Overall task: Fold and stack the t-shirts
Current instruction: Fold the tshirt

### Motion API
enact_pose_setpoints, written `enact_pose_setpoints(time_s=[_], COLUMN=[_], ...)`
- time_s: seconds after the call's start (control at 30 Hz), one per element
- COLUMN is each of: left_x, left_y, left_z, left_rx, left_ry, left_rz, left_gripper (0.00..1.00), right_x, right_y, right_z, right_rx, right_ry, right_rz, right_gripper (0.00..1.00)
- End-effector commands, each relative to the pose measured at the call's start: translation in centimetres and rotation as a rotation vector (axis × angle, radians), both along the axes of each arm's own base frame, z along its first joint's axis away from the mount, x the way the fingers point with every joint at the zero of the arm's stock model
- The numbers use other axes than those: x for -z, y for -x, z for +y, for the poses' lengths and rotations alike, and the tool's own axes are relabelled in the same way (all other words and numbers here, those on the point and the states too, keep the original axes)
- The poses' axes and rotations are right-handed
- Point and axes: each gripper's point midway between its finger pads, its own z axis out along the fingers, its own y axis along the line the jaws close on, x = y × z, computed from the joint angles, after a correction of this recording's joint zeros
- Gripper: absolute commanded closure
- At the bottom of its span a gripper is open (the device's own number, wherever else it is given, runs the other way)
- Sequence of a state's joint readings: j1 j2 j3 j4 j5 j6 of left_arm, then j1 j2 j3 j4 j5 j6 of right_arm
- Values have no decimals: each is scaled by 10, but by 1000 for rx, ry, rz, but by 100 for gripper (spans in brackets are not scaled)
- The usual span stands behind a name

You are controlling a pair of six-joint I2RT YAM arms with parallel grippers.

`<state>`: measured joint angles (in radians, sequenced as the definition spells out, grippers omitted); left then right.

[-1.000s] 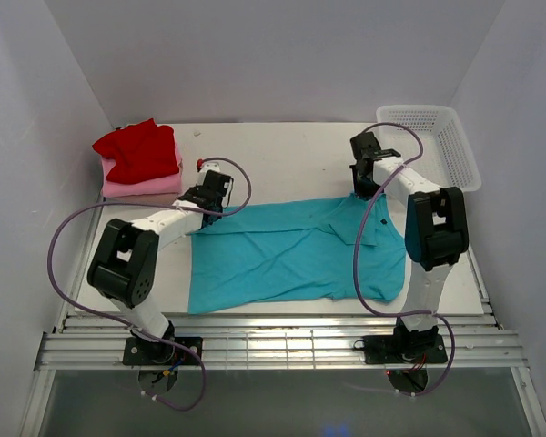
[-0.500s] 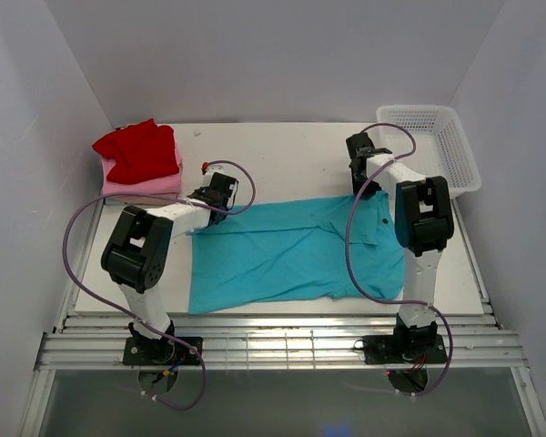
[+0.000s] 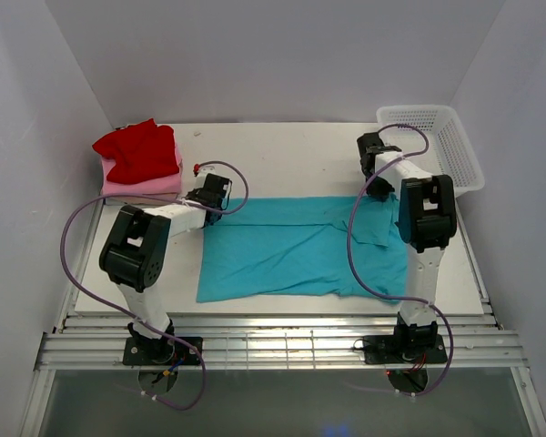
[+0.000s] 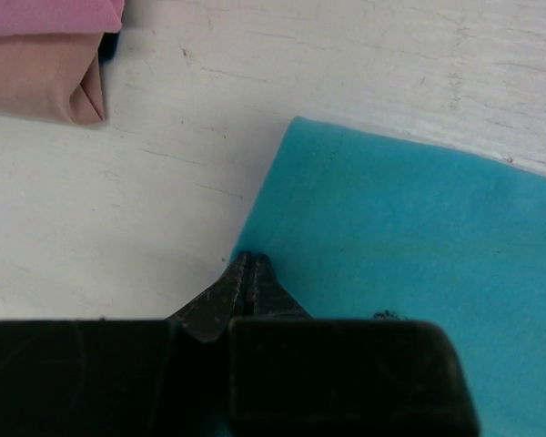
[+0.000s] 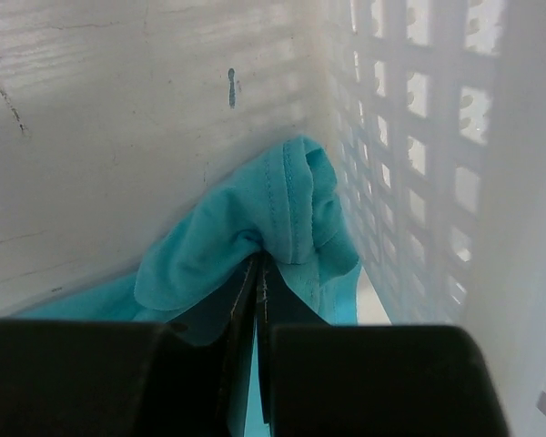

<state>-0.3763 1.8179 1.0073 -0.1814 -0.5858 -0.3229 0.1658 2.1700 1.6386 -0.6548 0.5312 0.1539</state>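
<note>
Your R gripper (image 5: 257,259) clamps bunched teal shirt (image 3: 300,246) beside white mesh basket (image 3: 460,150); L gripper (image 4: 247,262), fingers together, pinches its flat hem.

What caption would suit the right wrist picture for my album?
Right claw pinching a bunched fold of the teal shirt beside the white basket.

Four t-shirts are being counted: teal t-shirt (image 3: 291,246), red t-shirt (image 3: 138,150), pink t-shirt (image 3: 150,187), beige t-shirt (image 4: 36,86); one mesh basket (image 3: 457,155), upper right; two grippers: left gripper (image 4: 247,259), right gripper (image 5: 259,259).
</note>
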Motion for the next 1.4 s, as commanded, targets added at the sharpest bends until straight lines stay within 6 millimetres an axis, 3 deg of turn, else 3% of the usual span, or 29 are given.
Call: enact_pose_setpoints(time_s=[0.0,0.1,0.17,0.2,0.23,0.33,0.47,0.67,0.73,0.77,0.8,0.83,0.87,0.9,1.0,1.1,1.17,1.3,1.37], left_x=[-4,-2,1,2,3,3,4,-8,-27,-37,-46,-68,-83,-96,-140,-169,-171,-147,-118], left_y=[-13,-33,-52,-57,-62,-84,-104,-122,-132,-136,-140,-146,-151,-155,-164,-159,-149,-112,-86], left_z=[0,-3,4,2,8,19,28,34,31,29,26,23,21,16,7,-12,-21,-50,-56], left_rx=[-12,-2,-19,-12,-27,-44,-49,-58,-39,-33,-21,-6,4,19,57,102,116,165,185], left_ry=[47,41,43,45,47,61,55,20,35,40,46,52,55,56,43,37,53,131,172], left_rz=[-36,-41,-41,-40,-34,-45,-47,-85,-142,-171,-196,-248,-283,-310,-398,-439,-430,-359,-291], left_gripper=[100,100,100,100,100,100,100,100,100,100,100,100,100,99,86,74,73,73,76], right_x=[14,21,11,16,7,8,-7,-19,-47,-94,-92,-107,-123,-153,-181,-174,-148,-98,-72], right_y=[-6,-18,-43,-42,-56,-73,-106,-118,-122,-131,-120,-118,-115,-110,-93,-73,-59,-36,-24], right_z=[4,15,26,28,32,38,48,67,72,73,71,69,68,66,62,56,50,48,48], right_rx=[15,2,-14,-16,-21,-29,-45,-105,-152,-177,-179,-194,-204,-216,-233,-221,-195,-167,-148], right_ry=[-49,-103,-151,-159,-174,-201,-235,-334,-363,-370,-365,-354,-348,-346,-328,-303,-284,-286,-296], right_rz=[33,31,-24,-12,-51,-82,-165,-253,-377,-513,-514,-548,-580,-633,-650,-589,-494,-348,-289], right_gripper=[92,92,92,92,92,92,92,92,89,83,80,77,76,68,62,62,62,64,64])
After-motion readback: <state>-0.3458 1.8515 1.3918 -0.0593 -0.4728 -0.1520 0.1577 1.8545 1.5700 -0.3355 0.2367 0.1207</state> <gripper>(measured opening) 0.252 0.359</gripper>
